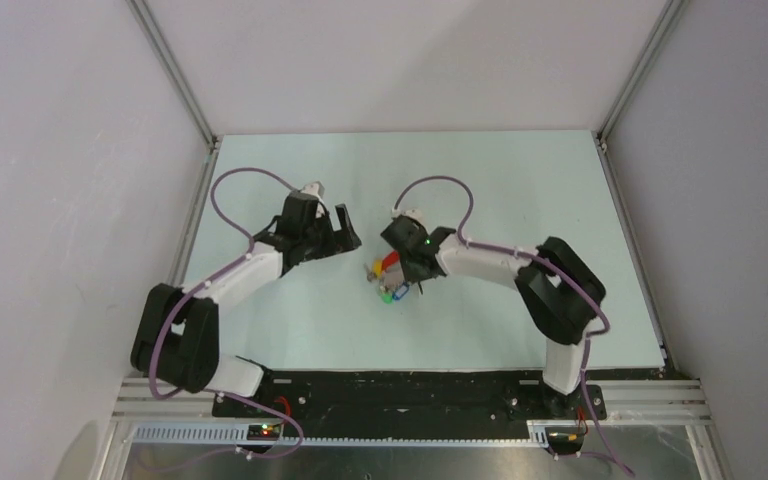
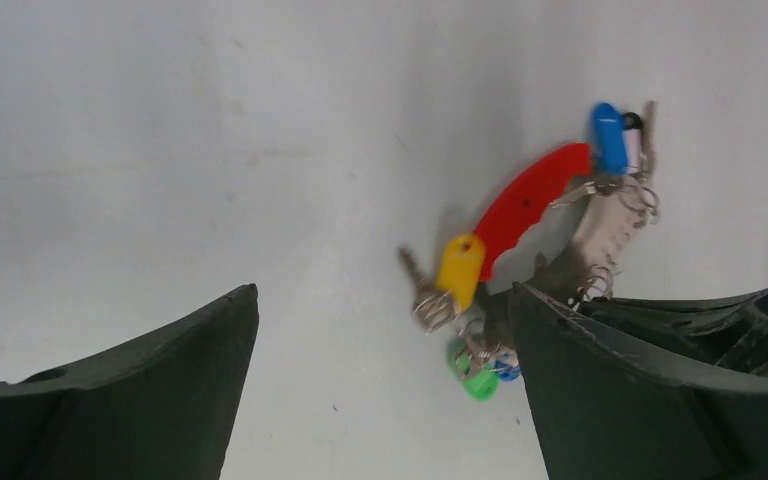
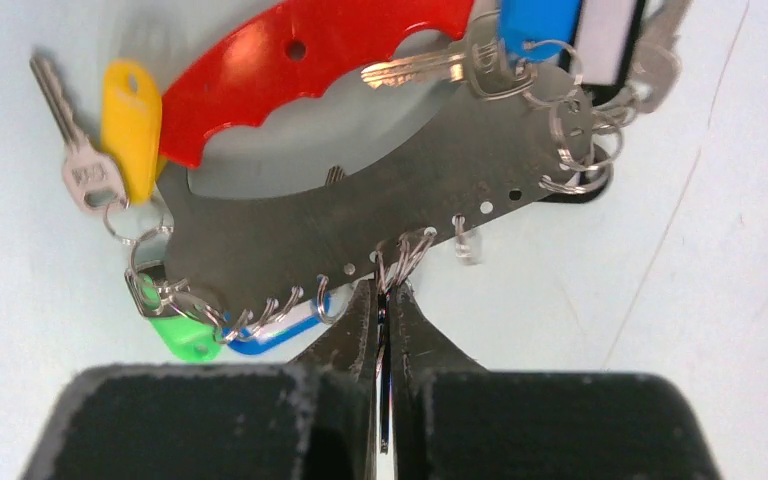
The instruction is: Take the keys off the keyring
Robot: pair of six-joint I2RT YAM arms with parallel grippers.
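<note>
From above, the keyring (image 1: 389,262) lies near the middle of the table (image 1: 520,180), between the two arms. The keys (image 1: 392,293) are bunched at its near side as coloured specks too small to count. The left gripper (image 1: 340,238) hangs to its left, jaws spread wide and empty. The right gripper (image 1: 412,278) is down at the keyring's right side, its jaws hidden in this view.

The left wrist view shows that gripper's two dark fingers (image 2: 160,390) far apart with mostly bare table between them. Near the right finger lie one red crescent and one grey metal arc, with one yellow head (image 2: 460,268), one green head (image 2: 478,381) and two blue ones.

The right wrist view is closest. The right fingers (image 3: 355,335) are pressed together, tips at a cluster of small wire rings (image 3: 405,255) on the arc's near edge. Whether they pinch one, I cannot tell. Counted here: one yellow head, one green, two blue, one white in a dark frame, and three bare silver blades.
</note>
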